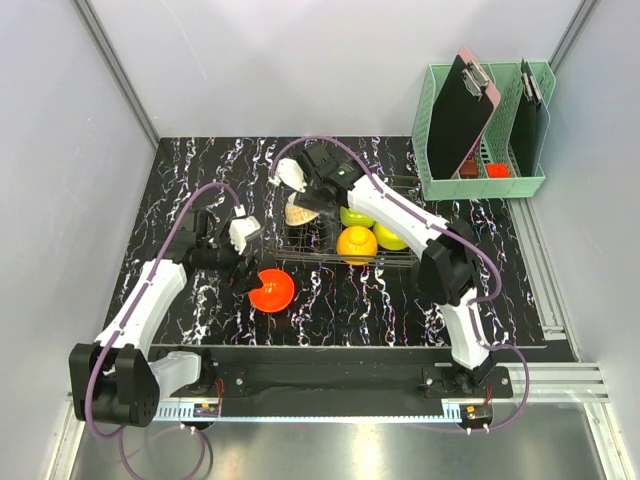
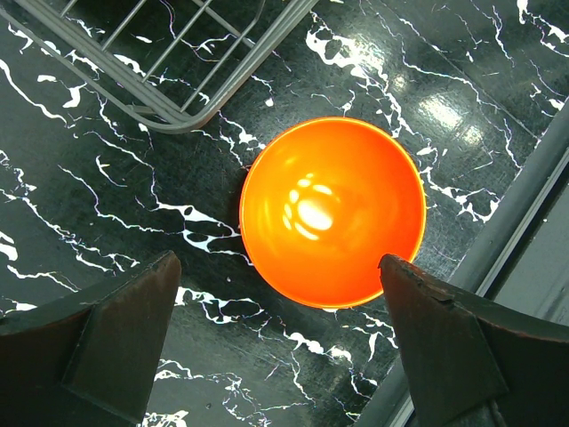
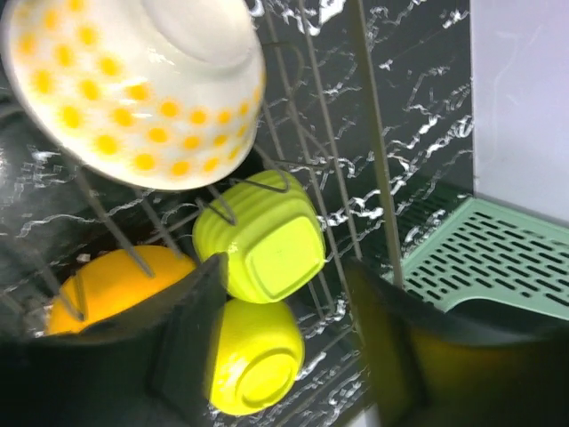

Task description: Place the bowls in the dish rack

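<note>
The red-orange bowl (image 1: 273, 291) stands upright on the black marbled table, just outside the wire dish rack's (image 1: 400, 262) front left corner. My left gripper (image 1: 250, 283) is open over its left edge; in the left wrist view the bowl (image 2: 332, 212) lies ahead of the spread fingers (image 2: 116, 329). In the rack lie the cream-white bowl (image 1: 300, 210), lime green bowl (image 1: 355, 216), yellow-green bowl (image 1: 391, 237) and orange bowl (image 1: 357, 243), all bottom up. My right gripper (image 1: 318, 203) is open and empty over the rack beside the cream bowl (image 3: 133, 89).
A mint-green plastic basket (image 1: 480, 182) with clipboards stands at the back right, and its edge shows in the right wrist view (image 3: 498, 258). The rack's corner (image 2: 178, 116) lies close behind the red-orange bowl. A metal rail runs along the table's near edge.
</note>
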